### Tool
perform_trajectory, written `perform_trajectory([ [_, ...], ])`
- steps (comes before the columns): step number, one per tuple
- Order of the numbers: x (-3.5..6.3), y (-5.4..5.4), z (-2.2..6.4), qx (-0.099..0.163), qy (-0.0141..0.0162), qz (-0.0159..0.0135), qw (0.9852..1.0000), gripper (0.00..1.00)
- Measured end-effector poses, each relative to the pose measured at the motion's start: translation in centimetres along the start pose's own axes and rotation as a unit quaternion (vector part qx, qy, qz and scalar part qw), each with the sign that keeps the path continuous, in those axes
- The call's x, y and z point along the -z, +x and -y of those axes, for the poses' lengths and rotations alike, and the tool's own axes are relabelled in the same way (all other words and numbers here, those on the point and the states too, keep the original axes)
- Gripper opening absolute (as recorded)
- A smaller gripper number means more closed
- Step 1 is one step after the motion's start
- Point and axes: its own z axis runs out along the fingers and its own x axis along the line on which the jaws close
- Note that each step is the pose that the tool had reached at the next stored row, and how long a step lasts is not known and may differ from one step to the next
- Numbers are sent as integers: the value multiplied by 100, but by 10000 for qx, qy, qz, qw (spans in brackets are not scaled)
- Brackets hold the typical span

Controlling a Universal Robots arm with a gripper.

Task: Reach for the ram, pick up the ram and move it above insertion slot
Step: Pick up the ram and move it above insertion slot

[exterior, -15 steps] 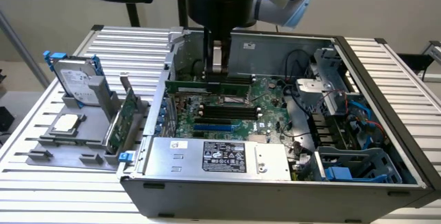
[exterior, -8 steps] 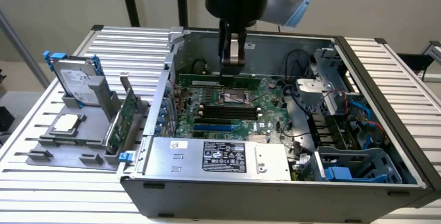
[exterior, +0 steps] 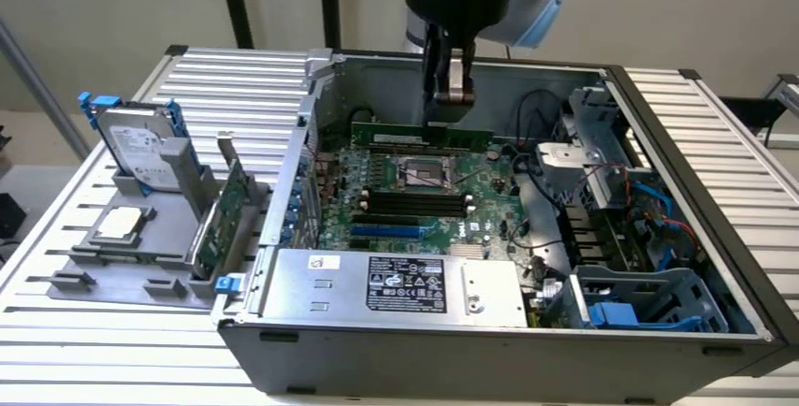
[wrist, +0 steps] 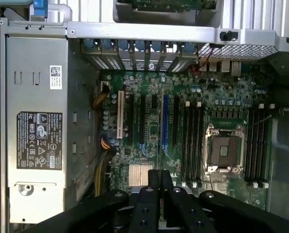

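Note:
My gripper (exterior: 450, 105) reaches down into the open computer case and is shut on the ram (exterior: 406, 135), a long thin green stick with black chips. The stick hangs level above the motherboard (exterior: 374, 228), just past the CPU socket (exterior: 422, 174). In the wrist view the black fingers (wrist: 145, 208) close around the ram's thin edge (wrist: 160, 180), with the motherboard below. Black memory slots (wrist: 193, 141) lie on one side of the socket (wrist: 224, 148) and a second group of slots (wrist: 258, 145) on the other. In the exterior view, black slots (exterior: 406, 202) sit nearer than the socket.
A silver power supply (exterior: 399, 284) fills the case's near side. A drive cage with blue parts (exterior: 637, 298) and cables stand at the exterior view's right. Outside the case, a grey holder carries a wider green card, a hard drive (exterior: 135, 144) and a CPU (exterior: 119, 224).

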Motion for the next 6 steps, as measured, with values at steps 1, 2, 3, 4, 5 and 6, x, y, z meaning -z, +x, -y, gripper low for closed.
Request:
perform_trajectory([
  [1, -1, 0, 0, 0, -1, 2, 10000, 13],
  [2, 0, 0, 0, -1, -1, 1, 10000, 13],
  [3, 0, 0, 0, -1, -1, 1, 10000, 13],
  [4, 0, 0, 1, 0, -1, 1, 10000, 13],
  [5, 0, 0, 1, 0, -1, 1, 10000, 13],
  [6, 0, 0, 1, 0, -1, 1, 10000, 13],
])
